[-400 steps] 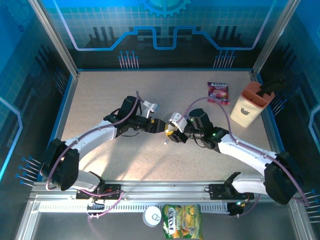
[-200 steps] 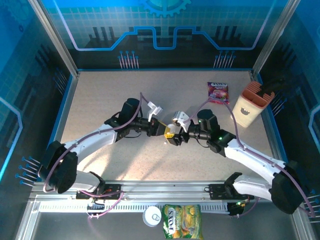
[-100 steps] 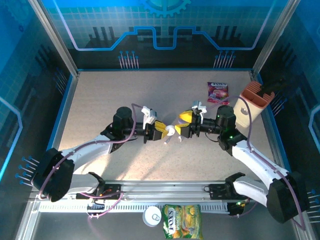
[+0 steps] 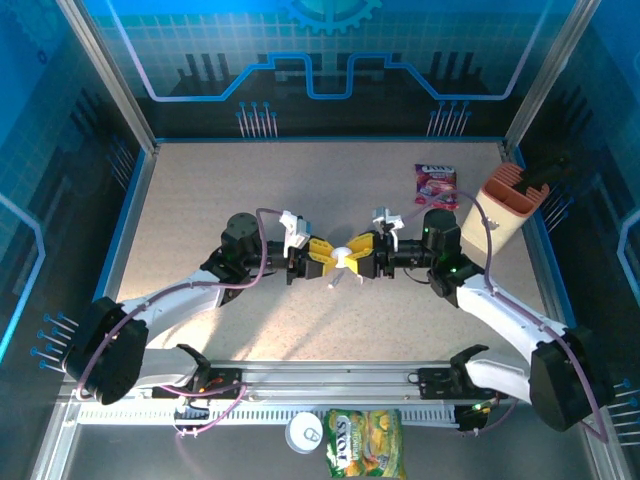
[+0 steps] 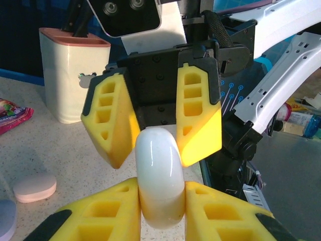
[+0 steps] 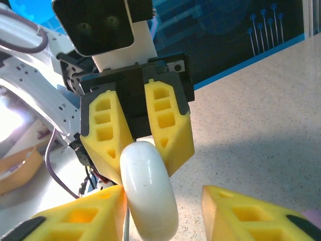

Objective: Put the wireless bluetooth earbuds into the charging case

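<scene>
Top external, operator: where is your case point(image 4: 341, 256)?

You have it held over the middle of the table point(image 4: 200, 190). It sits between the left gripper point(image 4: 330, 257) and the right gripper point(image 4: 354, 257), which meet tip to tip.

How do the grippers stand?

Your left gripper is clenched on the white case, a pad pressed to each side. Your right gripper is partly spread around the other end. One finger point(image 6: 95, 211) touches the case, while its partner point(image 6: 241, 213) stands just apart, so that side has no grip.

Any writing?

You can read none on the case. The snack bag point(image 4: 365, 443) at the near edge and the pink packet point(image 4: 437, 186) carry print too small to read.

Which way does it point?

Its long axis runs from gripper to gripper, left to right across the table. A narrow rounded edge faces each wrist camera.
</scene>
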Robot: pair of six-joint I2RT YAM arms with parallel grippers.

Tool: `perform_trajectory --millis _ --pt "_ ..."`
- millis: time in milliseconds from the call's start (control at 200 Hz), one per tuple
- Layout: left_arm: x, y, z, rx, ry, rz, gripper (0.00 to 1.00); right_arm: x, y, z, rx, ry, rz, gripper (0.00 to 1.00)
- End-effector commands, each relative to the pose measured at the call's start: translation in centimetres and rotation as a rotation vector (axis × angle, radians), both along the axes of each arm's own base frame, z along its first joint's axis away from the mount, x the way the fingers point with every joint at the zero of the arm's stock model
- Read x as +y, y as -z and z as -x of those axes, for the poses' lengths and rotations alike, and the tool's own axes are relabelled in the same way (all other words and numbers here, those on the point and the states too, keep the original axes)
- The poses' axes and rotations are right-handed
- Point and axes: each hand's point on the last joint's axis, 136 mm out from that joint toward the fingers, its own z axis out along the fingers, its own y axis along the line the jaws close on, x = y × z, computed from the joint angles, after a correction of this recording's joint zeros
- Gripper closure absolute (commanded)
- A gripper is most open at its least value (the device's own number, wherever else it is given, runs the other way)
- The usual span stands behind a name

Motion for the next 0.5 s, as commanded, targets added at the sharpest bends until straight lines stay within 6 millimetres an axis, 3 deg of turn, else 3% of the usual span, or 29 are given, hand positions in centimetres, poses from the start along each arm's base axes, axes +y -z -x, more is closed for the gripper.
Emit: perform_trajectory --millis 0,150,200,255,315,495 --pt "-0.3 -0.8 0.9 -0.011 0.054 0.027 0.75 0.7 -1.2 0.1 -0.044 -0.030 -0.012 0.67" --pt "-0.4 -0.4 0.4 0.025 0.038 0.017 0.75 0.6 -1.3 0.4 -0.057 -0.036 0.001 0.88" --pt "-0.4 -0.3 0.3 0.030 0.036 0.016 0.70 0.5 -1.4 0.4 -0.066 -0.023 0.004 0.89" --pt "-0.4 -0.3 0.2 0.035 0.029 0.018 0.55 0.4 -1.8 0.3 -0.078 -0.014 0.001 0.89" --pt "-0.5 -0.2 0.2 0.039 0.030 0.018 0.46 0.4 -2.0 0.2 -0.090 0.000 -0.003 0.89" --pt "-0.6 0.0 -0.1 0.035 0.030 0.020 0.47 0.3 -2.2 -0.2 -0.111 0.028 -0.012 0.91"
